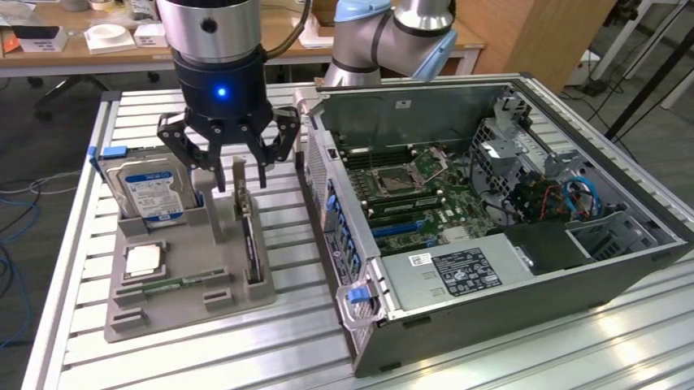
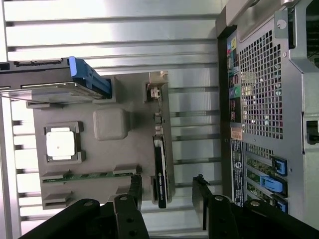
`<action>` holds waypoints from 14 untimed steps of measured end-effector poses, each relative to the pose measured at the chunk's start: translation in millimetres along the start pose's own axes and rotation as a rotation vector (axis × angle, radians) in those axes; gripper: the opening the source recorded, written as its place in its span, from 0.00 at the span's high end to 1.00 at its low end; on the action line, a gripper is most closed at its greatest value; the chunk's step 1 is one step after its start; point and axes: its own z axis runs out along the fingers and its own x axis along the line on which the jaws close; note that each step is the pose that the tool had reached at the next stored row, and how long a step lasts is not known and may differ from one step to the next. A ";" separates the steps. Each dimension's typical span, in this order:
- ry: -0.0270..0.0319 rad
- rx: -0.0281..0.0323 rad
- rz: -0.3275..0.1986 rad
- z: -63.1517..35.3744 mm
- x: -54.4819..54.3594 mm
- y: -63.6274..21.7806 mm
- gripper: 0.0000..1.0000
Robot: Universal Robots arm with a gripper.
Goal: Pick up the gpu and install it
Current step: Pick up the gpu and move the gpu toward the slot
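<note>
The gpu (image 1: pixel 250 240) is a thin dark card standing on edge in a slot of the grey tray (image 1: pixel 162 317), with its silvery bracket at the far end. My gripper (image 1: pixel 239 180) hangs just above it, open, one finger on each side of the card and nothing between them touching. In the wrist view the gpu (image 2: pixel 159 169) runs along the tray's (image 2: pixel 99 157) edge nearest the case. The black fingertips (image 2: pixel 134 188) of the gripper (image 2: pixel 167 191) straddle it with a gap on both sides.
The tray also holds an upright hard drive (image 1: pixel 152 191), a CPU (image 1: pixel 143 260) and a green memory stick (image 1: pixel 179 283). On the exterior view's right lies the open computer case (image 1: pixel 607 268) with its motherboard (image 1: pixel 412 195) exposed. The slatted table (image 1: pixel 217 357) surrounds both.
</note>
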 end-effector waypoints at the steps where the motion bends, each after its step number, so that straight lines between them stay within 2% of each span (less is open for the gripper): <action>1: 0.0000 0.0000 0.000 0.3 0.0 0.0 0.47; 14: 0.0000 -0.0001 0.000 5.1 0.1 -0.2 0.47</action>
